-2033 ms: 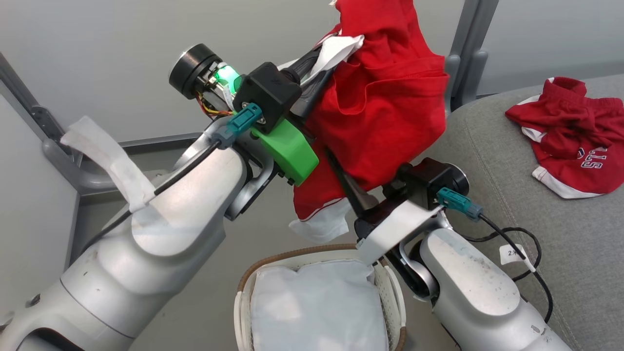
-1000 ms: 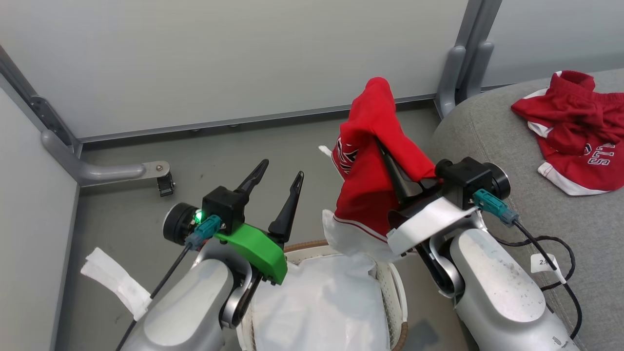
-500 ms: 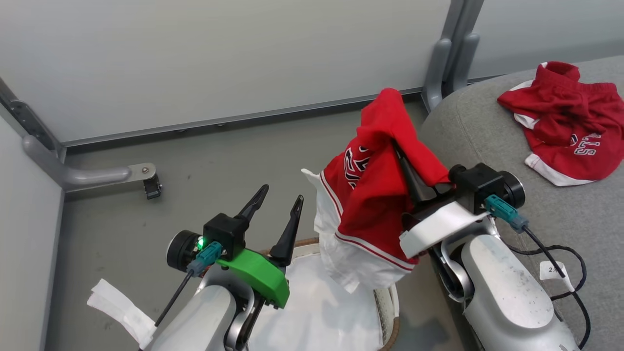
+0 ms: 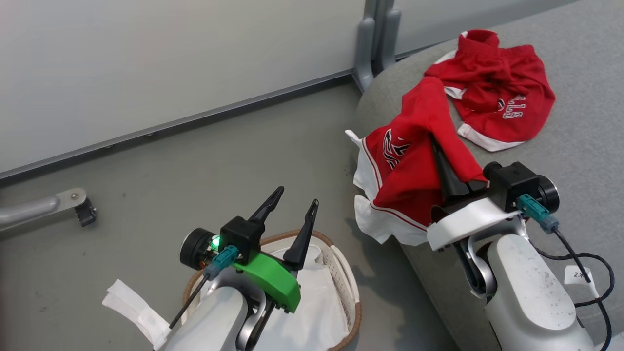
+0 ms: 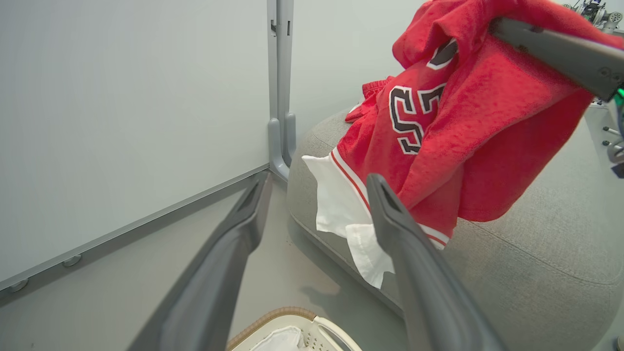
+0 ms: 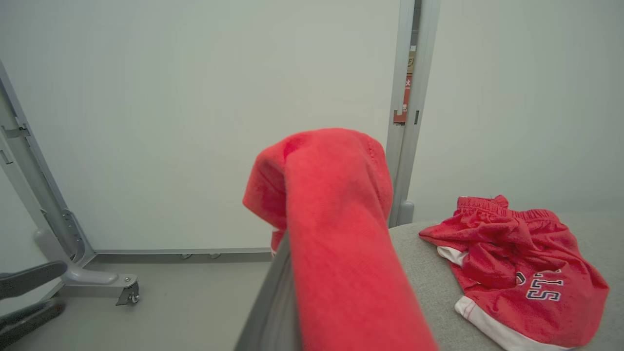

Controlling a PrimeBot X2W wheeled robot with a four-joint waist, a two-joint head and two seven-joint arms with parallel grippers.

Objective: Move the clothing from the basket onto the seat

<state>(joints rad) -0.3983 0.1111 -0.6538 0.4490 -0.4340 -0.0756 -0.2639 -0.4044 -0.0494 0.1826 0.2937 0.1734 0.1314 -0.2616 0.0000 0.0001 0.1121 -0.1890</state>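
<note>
Transfer step. Right claw point(image 4: 438, 165) clamped on red jersey point(image 4: 404, 170), hanging at seat point(image 4: 575, 146) edge; left claw point(image 4: 297, 196) spread wide, empty, above basket point(image 4: 348, 287). Next: carry inboard, lower, release.

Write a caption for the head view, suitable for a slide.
Right gripper, shut on a red jersey, holds it at the edge of the seat; open left gripper over the basket.

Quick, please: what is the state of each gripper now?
Left gripper: open, holding nothing.
Right gripper: shut on the red garment.
</note>
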